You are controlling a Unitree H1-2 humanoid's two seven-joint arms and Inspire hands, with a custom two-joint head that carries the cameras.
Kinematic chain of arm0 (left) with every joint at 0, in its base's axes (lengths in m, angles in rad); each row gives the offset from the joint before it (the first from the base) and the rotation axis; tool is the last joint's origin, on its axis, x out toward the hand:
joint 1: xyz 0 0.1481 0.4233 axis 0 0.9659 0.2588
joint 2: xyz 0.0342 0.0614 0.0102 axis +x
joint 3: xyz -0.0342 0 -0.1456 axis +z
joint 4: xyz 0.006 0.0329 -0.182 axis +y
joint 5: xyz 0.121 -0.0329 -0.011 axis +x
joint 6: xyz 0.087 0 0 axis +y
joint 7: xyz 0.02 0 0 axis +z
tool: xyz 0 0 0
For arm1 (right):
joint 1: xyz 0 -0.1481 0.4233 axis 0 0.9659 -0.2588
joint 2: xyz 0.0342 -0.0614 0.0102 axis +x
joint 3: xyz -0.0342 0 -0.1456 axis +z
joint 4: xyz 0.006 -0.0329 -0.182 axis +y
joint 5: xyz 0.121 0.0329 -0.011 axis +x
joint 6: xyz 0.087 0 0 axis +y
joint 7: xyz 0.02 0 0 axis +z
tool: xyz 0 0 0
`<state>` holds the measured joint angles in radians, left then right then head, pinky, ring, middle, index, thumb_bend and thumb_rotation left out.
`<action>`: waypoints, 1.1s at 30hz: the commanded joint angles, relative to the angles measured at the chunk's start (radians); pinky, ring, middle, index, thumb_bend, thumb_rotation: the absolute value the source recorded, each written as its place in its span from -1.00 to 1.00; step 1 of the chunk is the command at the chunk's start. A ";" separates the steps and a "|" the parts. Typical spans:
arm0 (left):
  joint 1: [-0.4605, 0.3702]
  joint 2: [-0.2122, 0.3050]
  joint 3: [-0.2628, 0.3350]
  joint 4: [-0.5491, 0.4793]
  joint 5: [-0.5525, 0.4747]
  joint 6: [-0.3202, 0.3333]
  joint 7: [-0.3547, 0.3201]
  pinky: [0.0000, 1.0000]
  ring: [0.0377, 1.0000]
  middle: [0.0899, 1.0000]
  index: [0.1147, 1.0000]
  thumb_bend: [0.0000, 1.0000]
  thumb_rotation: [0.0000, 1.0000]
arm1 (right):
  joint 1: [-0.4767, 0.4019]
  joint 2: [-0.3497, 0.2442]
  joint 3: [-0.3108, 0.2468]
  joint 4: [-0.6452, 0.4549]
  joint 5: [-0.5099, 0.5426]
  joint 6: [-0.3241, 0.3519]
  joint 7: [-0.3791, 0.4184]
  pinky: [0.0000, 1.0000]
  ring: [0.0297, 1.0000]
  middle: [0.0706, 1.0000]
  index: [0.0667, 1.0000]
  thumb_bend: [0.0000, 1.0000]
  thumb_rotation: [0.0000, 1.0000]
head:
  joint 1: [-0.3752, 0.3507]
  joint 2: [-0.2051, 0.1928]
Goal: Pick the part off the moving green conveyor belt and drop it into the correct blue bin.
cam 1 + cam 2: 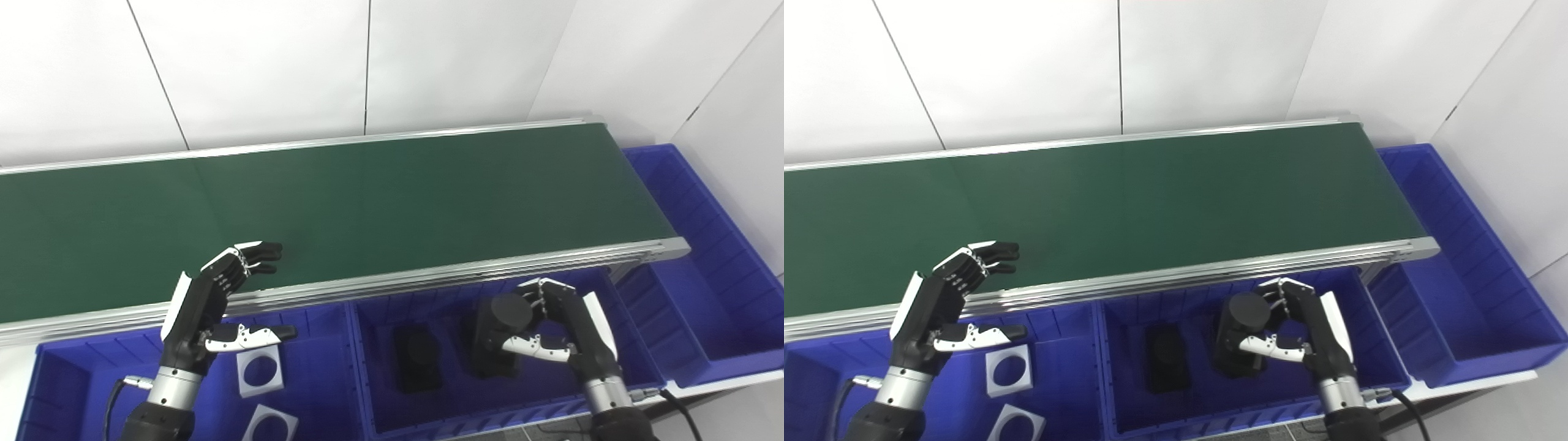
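Observation:
The green conveyor belt carries no part in view. My right hand is shut on a black part with a round top, holding it inside the middle blue bin, just in front of the belt's rail. A second black part lies on that bin's floor to the left of it. My left hand is open and empty, fingers reaching over the belt's front rail and thumb over the left blue bin.
Two white square plates with round holes lie in the left bin. A long blue bin stands at the belt's right end. White wall panels rise behind the belt.

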<state>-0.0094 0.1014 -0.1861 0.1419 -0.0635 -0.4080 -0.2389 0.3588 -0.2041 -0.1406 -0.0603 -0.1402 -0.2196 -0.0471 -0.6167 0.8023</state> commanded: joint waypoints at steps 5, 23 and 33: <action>0.000 -0.009 0.007 -0.041 -0.002 -0.009 0.001 0.36 0.45 0.45 0.27 0.62 -0.87 | 0.004 -0.013 -0.004 -0.016 -0.030 -0.064 -0.015 -0.33 -0.25 -0.15 -0.09 0.06 -1.00 | 0.015 0.005; 0.015 -0.023 0.004 -0.045 0.034 -0.037 0.007 0.31 0.45 0.45 0.27 0.60 -0.86 | 0.002 -0.013 0.010 0.012 -0.053 -0.144 -0.019 0.28 0.46 0.61 0.47 0.89 -0.77 | 0.056 -0.026; 0.027 -0.025 -0.004 -0.056 0.048 -0.034 0.006 0.30 0.46 0.46 0.27 0.59 -0.87 | 0.005 -0.015 0.004 0.026 -0.060 -0.173 -0.025 0.21 0.41 0.57 0.46 0.91 -0.71 | 0.084 -0.043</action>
<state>0.0273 0.0844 -0.1903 0.1152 -0.0193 -0.4108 -0.2361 0.3631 -0.2104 -0.1267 -0.0192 -0.2019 -0.3384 -0.0536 -0.5354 0.7624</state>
